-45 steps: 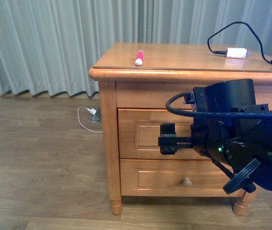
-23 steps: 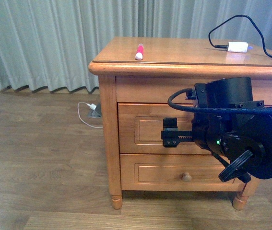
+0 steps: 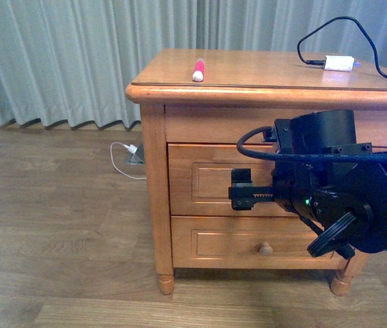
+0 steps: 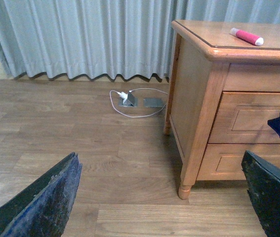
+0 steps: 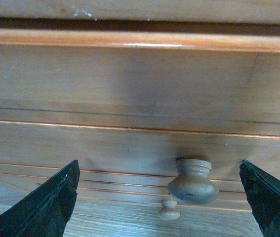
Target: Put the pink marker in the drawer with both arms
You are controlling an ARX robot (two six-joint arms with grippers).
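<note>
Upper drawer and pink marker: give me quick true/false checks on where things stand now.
The pink marker lies on the cabinet top. True.
The upper drawer is pulled open. False: it is shut.
The right gripper is shut on the knob. False: it is open, the knob ungripped.
A white adapter sits on the cabinet top. True.
The left gripper holds the marker. False: it is open and empty.

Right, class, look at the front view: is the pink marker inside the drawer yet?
No, the marker lies on the cabinet top, and the drawer is shut.
</note>
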